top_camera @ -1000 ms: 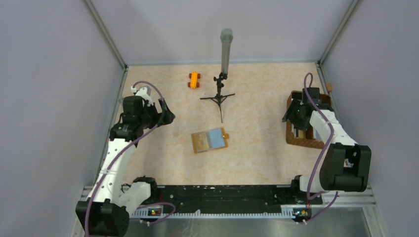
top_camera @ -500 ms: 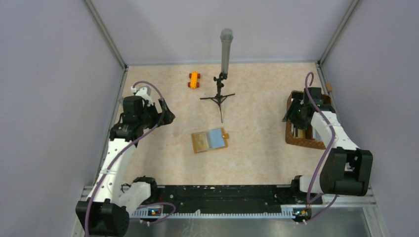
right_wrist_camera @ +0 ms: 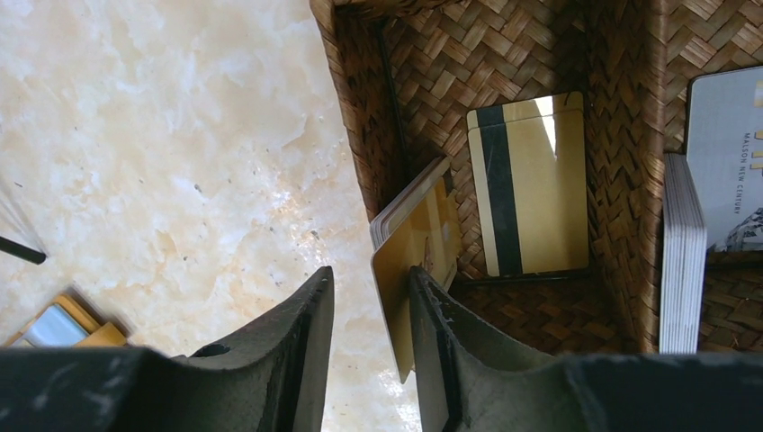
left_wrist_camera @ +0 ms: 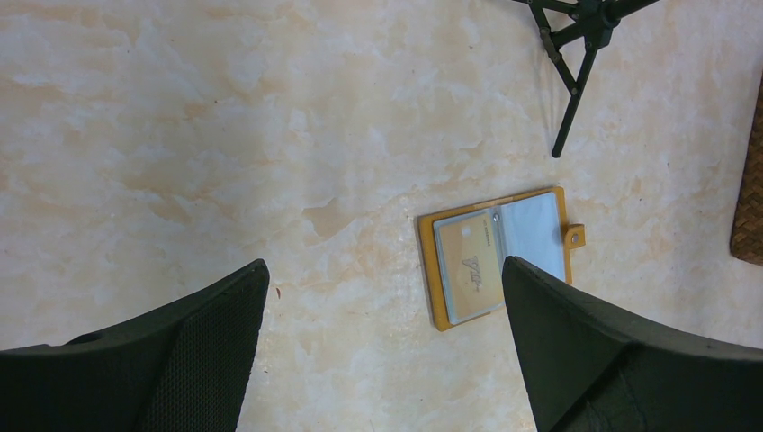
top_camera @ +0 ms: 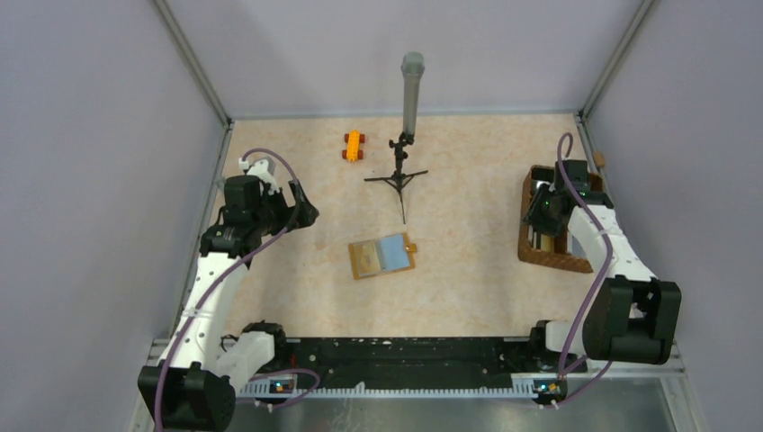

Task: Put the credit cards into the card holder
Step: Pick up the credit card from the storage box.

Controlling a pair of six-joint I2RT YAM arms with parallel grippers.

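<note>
Beige marbled table [top_camera: 468,297], grey walls round it. The R gripper [right_wrist_camera: 371,281] dips into the wicker basket [right_wrist_camera: 360,135], jaws half-spread astride a gold card [right_wrist_camera: 400,288]. That card leans on edge against the basket wall facing the wallet [top_camera: 382,256]. A gap shows on one side, so not yet a pinch.

More cards sit in the basket: a striped one [right_wrist_camera: 531,189] flat in the same compartment, a stack [right_wrist_camera: 682,252] on edge and a grey card [right_wrist_camera: 724,162] one compartment over. The wallet lies open, well apart from the basket, w/ a sleeved card [left_wrist_camera: 472,261] inside. The L gripper [left_wrist_camera: 385,268] hangs beyond the wallet from the basket, jaws spread wide, holding nothing.

Cards look light, stiff and slick, prob. apt to slip or twist. Best taken across a free long edge, as the leaning one offers; the flat one shows no edge to grab. Basket walls crowd the fingers, so a straight lift seems wise. Btwn basket and wallet the table lies open; the tripod [top_camera: 400,175] stands off that line.
</note>
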